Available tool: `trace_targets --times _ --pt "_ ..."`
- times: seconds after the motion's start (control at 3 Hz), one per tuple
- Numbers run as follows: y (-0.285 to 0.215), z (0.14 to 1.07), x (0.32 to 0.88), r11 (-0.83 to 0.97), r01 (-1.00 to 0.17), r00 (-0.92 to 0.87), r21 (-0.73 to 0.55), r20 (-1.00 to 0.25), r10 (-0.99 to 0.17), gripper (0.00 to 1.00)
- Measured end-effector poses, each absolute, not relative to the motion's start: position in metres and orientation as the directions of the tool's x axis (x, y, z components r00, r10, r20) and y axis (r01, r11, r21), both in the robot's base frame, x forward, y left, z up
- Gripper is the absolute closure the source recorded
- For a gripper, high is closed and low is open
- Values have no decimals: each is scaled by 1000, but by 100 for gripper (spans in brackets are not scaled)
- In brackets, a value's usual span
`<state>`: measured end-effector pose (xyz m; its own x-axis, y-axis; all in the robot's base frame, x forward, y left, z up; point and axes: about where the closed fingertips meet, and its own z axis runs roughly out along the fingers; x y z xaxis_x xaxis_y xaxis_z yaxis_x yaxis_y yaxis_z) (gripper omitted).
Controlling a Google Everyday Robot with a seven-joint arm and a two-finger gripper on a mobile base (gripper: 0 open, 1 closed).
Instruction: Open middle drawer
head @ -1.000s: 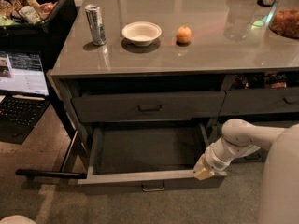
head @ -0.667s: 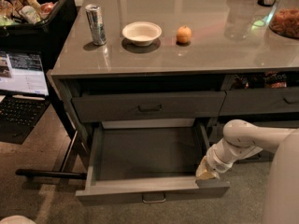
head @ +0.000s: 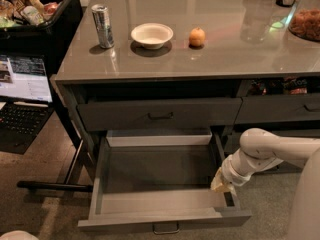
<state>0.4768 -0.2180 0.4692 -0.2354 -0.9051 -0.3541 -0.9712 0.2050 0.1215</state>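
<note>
The middle drawer is pulled far out toward the camera, showing its paler grey inside, which holds nothing. Its dark grey front faces the bottom edge of the view, with the small loop handle at its centre. My gripper is on the end of the white arm that comes in from the right. It sits low at the drawer's right side wall, near the front right corner. The shut grey drawer above also has a centre handle.
On the grey countertop stand a can, a white bowl and an orange fruit. A laptop and a black bin of snacks are at left. A black bar lies on the floor.
The middle drawer has slid further out toward the camera. My gripper and arm have barely moved, and the gripper is now a little behind the drawer's right front corner.
</note>
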Motion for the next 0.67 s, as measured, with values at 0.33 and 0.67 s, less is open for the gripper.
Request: trace_targets --times 0.33,0.67 --pt "-215 472 493 193 -977 -211 86 -379 -901 100" --pt "-212 474 515 185 -982 -185 40 -410 -893 100"
